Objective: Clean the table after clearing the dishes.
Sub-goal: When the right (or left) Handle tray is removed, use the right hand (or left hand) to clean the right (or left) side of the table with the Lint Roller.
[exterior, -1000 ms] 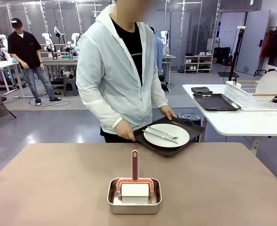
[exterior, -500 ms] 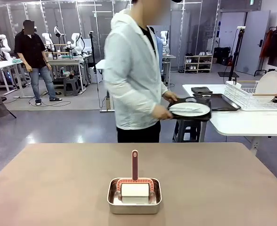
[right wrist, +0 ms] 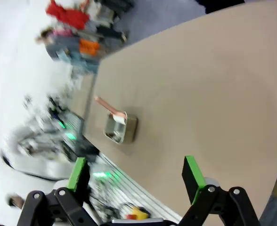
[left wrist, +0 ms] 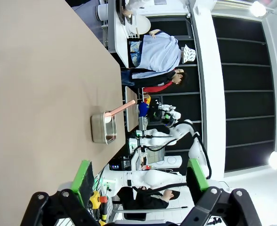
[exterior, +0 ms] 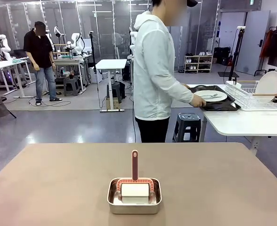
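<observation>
The brown table [exterior: 58,179] carries a small steel pan [exterior: 134,196] at its front middle. In the pan rests a red-handled tool [exterior: 134,165] with a white pad. A white plate [exterior: 210,96] with cutlery lies on a dark tray [exterior: 218,106] on the white side table at the right, and a person's hand [exterior: 198,100] holds that tray. In the left wrist view my left gripper [left wrist: 139,176] hangs open above the table [left wrist: 35,94], well short of the pan [left wrist: 103,127]. My right gripper [right wrist: 134,176] is open too, high over the table [right wrist: 199,94], and the pan [right wrist: 121,128] lies farther off.
The person [exterior: 157,75] stands beyond the far edge, turned toward the white side table [exterior: 242,122]. A wire rack [exterior: 256,96] there holds an upright white plate. A dark stool [exterior: 189,125] stands between the two tables.
The person lifted the tray with the plate off the table's far edge, turned right and brought it to the white side table. The pan and tool stayed put.
</observation>
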